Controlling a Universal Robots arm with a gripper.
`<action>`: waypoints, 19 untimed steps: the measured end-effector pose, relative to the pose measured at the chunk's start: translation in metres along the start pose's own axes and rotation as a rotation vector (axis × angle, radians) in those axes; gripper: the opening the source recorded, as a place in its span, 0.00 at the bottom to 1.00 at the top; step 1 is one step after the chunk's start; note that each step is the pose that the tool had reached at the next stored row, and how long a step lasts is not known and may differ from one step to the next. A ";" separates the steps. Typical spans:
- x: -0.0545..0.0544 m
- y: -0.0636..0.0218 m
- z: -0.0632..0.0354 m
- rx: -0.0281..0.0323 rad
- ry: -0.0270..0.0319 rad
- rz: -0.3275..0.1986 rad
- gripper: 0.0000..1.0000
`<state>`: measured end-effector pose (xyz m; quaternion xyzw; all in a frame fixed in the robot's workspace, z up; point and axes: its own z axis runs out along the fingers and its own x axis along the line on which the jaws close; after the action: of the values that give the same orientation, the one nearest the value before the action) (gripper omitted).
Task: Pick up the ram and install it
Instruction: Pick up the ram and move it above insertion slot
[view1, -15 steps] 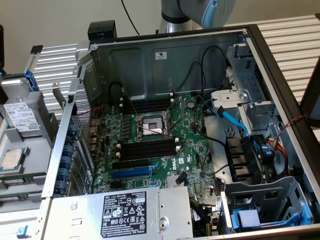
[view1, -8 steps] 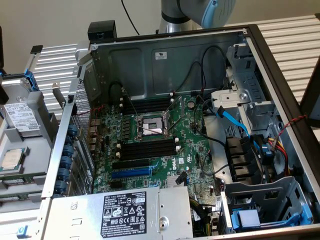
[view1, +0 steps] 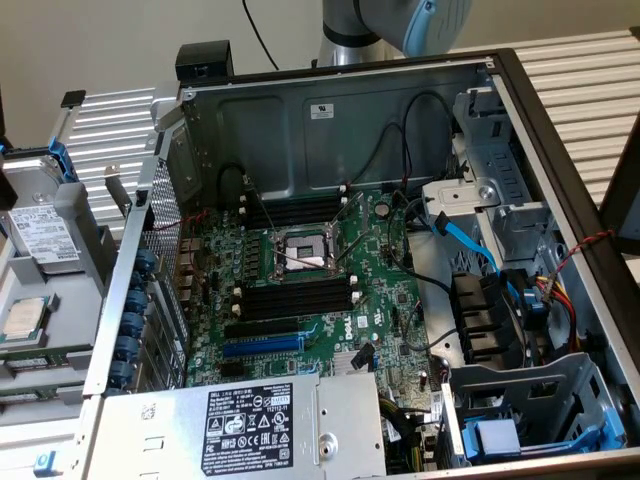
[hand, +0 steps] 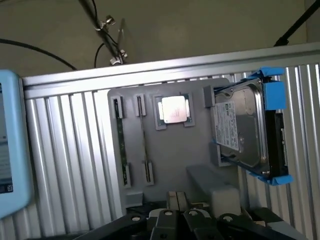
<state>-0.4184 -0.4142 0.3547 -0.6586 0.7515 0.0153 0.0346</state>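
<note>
Shut, empty gripper (hand: 176, 199) facing tray (hand: 165, 165); ram (hand: 120, 140) not yet picked.
We find the ram standing on edge in the tray's clips, likely so a pinch can take its top edge; the CPU (hand: 173, 109) lies flat just beside it, the drive (hand: 245, 130) further along.

Electronics lab: opened computer case (view1: 300, 125)
</note>
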 end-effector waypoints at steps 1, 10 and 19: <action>0.000 0.0000 0.0003 -0.0011 -0.0004 -0.016 0.11; 0.000 0.0000 0.0010 -0.0035 -0.0012 -0.049 0.11; 0.000 0.0000 0.0012 -0.0063 -0.0014 -0.061 0.11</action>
<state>-0.4184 -0.4143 0.3535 -0.6815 0.7309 0.0171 0.0335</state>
